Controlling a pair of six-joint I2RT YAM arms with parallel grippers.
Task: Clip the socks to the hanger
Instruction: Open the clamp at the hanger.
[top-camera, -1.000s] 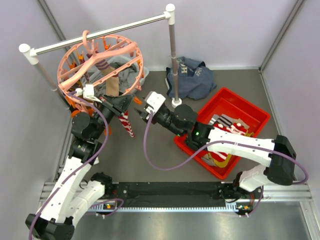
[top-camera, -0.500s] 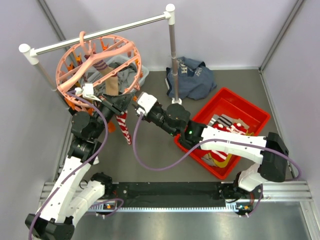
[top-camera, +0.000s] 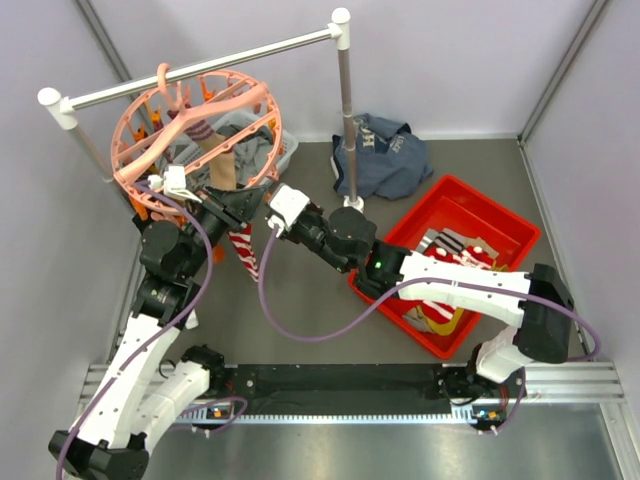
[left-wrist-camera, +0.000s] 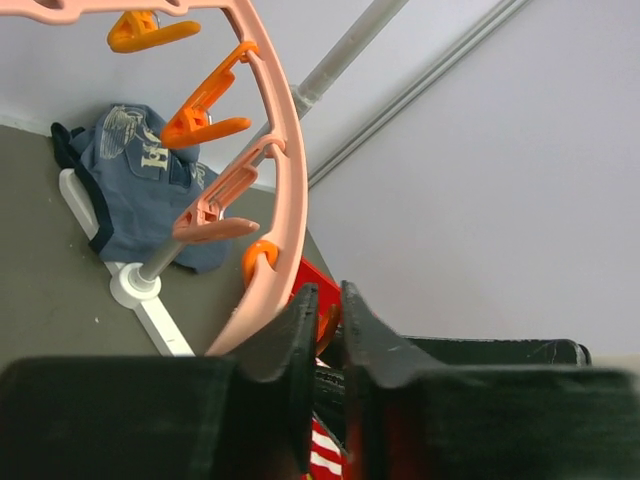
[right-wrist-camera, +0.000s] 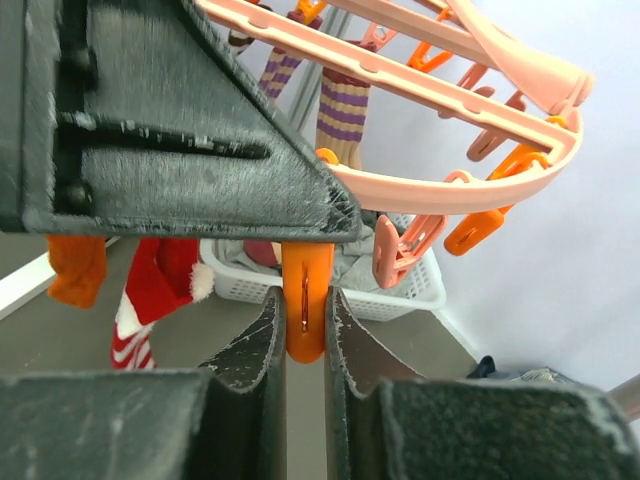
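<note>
From above, the hanger (top-camera: 232, 100) is seen hung on the rail (top-camera: 280, 46); both the left gripper (top-camera: 243, 208) and the right gripper (top-camera: 266, 213) are placed at its near rim, and a striped sock (top-camera: 243, 252) is hung below the left one. In the left wrist view, the jaws are nearly closed. In the right wrist view, an orange peg (right-wrist-camera: 305, 345) is pinched between the jaws.

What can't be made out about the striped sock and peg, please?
Whether the striped sock sits in the orange peg: right wrist view, the left gripper blocks it; top view, too small.
Most of that sock: left wrist view, fingers and bottom edge.
Contents of the red bin: top view, right arm overlaps.
</note>
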